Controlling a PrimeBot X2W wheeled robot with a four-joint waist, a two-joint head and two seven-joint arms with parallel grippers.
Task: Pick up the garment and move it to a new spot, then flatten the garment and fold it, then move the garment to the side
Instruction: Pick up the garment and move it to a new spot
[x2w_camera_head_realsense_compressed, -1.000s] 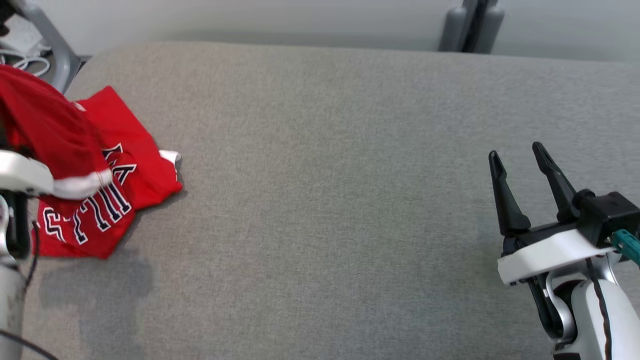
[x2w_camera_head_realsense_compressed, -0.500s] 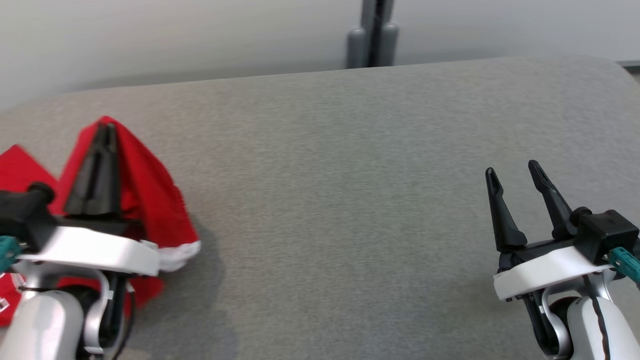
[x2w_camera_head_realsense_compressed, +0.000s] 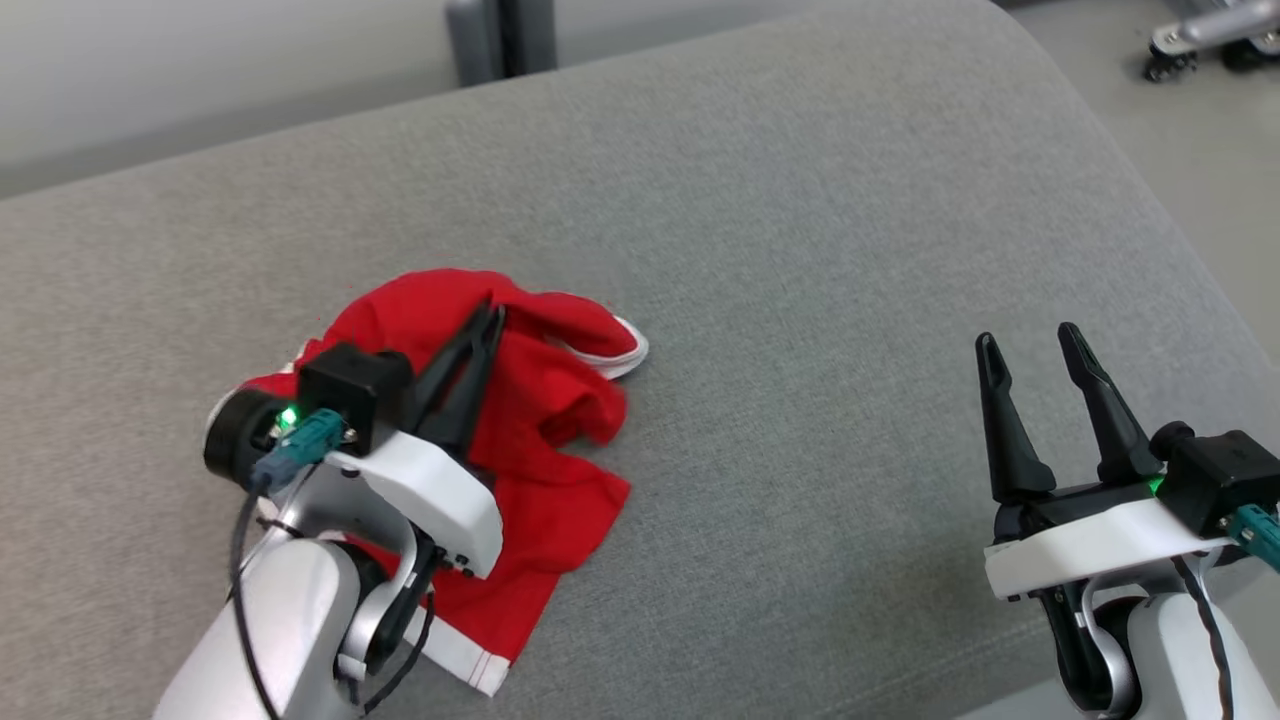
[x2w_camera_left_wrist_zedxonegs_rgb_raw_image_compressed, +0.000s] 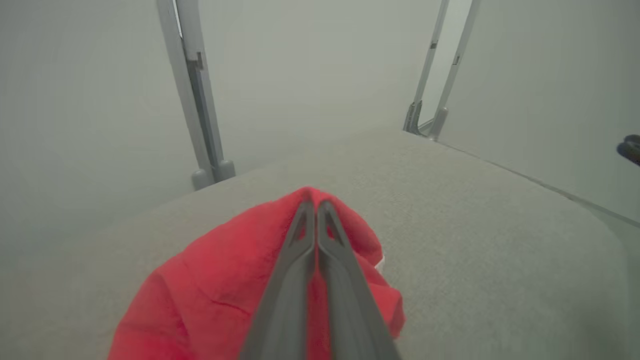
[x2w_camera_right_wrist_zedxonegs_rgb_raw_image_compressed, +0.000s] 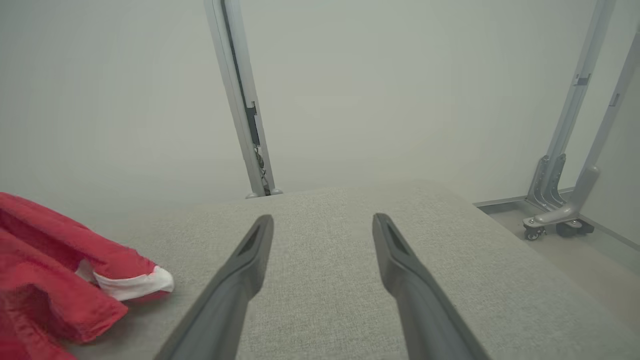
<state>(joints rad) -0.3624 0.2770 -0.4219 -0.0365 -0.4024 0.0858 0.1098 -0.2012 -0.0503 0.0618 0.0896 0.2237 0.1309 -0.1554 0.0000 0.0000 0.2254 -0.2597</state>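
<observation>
Grey padded table (x2w_camera_head_realsense_compressed: 800, 250), red garment (x2w_camera_head_realsense_compressed: 540, 400) bunched on table's left half, left gripper (x2w_camera_head_realsense_compressed: 492, 315) pinching it, right gripper (x2w_camera_head_realsense_compressed: 1027, 340) spread above table's right side, pale wall (x2w_camera_right_wrist_zedxonegs_rgb_raw_image_compressed: 375, 75) and post (x2w_camera_head_realsense_compressed: 500, 35) behind table

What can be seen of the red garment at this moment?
The red garment looks like soft knit cloth, with white trim at one bunched end and along its near edge. It is crumpled, not flattened or folded, and sits left of centre on the grey padded surface. The left end effector is shut on a raised fold, and the cloth peaks at its tips in the left wrist view. The rest of the garment sags onto the surface.
</observation>
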